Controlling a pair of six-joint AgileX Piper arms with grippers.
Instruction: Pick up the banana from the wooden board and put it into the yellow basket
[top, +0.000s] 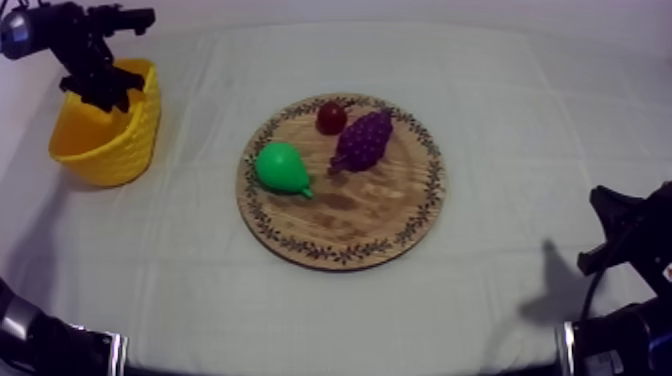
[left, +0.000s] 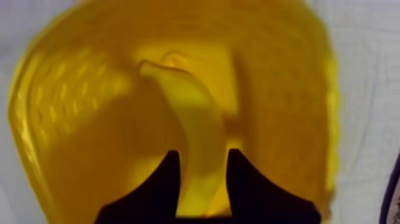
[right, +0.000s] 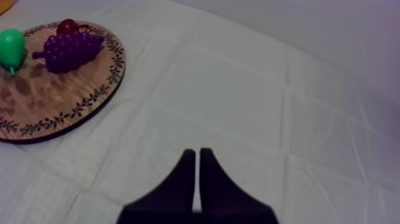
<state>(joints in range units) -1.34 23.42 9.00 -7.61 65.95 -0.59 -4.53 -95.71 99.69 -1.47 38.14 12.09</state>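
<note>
Now left claw (left: 202, 155) grips banana (left: 193, 113) inside yellow basket (left: 59, 119); right claw (right: 197, 152) clenched above cloth (right: 238, 89).

Banana (left: 196, 128) inside yellow basket (top: 112, 150), seemingly tilted; wooden board (top: 350, 215) mid-table.

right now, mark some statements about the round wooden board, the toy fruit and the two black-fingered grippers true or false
The yellow toy banana lies on the round wooden board. False: the left gripper holds it over the yellow basket.
The green pear sits on the board. True.
The right gripper is open. False: it is shut, above the cloth.
The purple bunch of grapes lies beside the small red fruit. True.
</note>
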